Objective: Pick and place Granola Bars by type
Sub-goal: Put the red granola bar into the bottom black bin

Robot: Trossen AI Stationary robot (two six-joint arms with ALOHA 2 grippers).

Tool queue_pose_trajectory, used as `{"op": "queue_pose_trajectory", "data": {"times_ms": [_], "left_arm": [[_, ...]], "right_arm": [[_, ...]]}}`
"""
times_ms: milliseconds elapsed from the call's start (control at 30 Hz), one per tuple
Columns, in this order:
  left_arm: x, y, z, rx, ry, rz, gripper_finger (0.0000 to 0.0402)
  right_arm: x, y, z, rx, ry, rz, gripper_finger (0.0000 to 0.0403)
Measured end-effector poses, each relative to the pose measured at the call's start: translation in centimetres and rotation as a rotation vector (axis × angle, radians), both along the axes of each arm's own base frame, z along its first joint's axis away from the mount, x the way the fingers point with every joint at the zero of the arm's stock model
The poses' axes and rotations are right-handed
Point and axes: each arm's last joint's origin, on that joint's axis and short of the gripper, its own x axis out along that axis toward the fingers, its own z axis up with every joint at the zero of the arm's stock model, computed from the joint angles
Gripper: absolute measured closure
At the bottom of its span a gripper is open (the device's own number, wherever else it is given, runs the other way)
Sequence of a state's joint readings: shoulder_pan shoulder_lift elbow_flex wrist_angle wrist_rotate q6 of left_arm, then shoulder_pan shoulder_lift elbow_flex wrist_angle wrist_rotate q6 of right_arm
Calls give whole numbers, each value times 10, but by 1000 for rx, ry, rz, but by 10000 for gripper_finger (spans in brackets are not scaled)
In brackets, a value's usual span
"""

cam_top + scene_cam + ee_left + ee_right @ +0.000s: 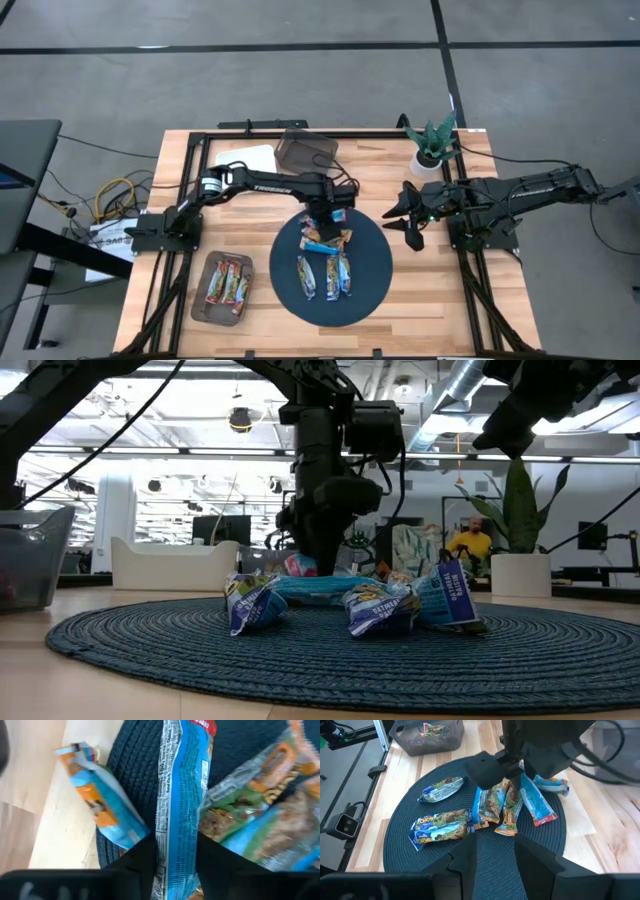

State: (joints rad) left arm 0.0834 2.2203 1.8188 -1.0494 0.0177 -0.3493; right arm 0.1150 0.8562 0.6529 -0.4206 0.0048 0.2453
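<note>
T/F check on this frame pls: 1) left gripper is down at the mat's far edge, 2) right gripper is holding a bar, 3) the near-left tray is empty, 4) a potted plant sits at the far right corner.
1) True: the left gripper sits over the mat, closed on a blue bar.
2) False: the right gripper waits open, beside the mat.
3) False: the tray holds bars.
4) True: potted plant.
</note>
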Motion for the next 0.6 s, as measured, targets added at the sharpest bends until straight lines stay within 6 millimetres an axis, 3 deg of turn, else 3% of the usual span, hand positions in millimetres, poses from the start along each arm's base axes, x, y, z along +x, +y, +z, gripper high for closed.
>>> {"op": "queue_pose_trajectory", "data": {"times_ms": [200,433,600], "left_arm": [[4,5,25,-1,-22,9,335],[-1,9,69,-7,22,30,337],[-16,-14,107,-5,107,2,341]], "right_arm": [[0,0,-1,-1,8,0,280],[-1,0,-2,-8,20,4,280],[-1,0,-2,-9,20,6,280]]}}
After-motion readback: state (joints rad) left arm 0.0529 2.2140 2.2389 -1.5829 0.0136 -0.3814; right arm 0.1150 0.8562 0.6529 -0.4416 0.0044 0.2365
